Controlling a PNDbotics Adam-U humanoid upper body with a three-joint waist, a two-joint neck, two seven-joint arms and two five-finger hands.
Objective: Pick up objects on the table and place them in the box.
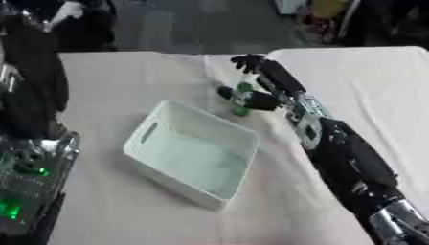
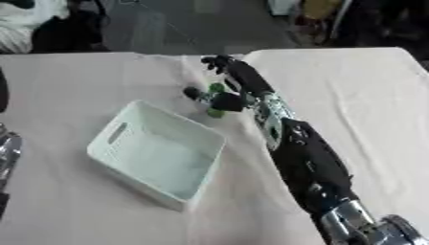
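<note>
A white rectangular box [image 1: 150,132] lies askew in the middle of the cloth-covered table, and I see nothing inside it. My right hand [image 1: 261,81] reaches in from the lower right to just past the box's far right corner. Its fingers and thumb are open around a small green object [image 1: 243,88], part of which shows lower down beside the thumb. The green object [image 2: 217,88] lies on the cloth, close to the box's far rim. My left arm shows at the left edge of both views.
The table [image 1: 117,81] is covered with a pale, wrinkled cloth. My left arm with green lights [image 1: 25,177] shows at the left edge. Dark shapes stand beyond the far edge.
</note>
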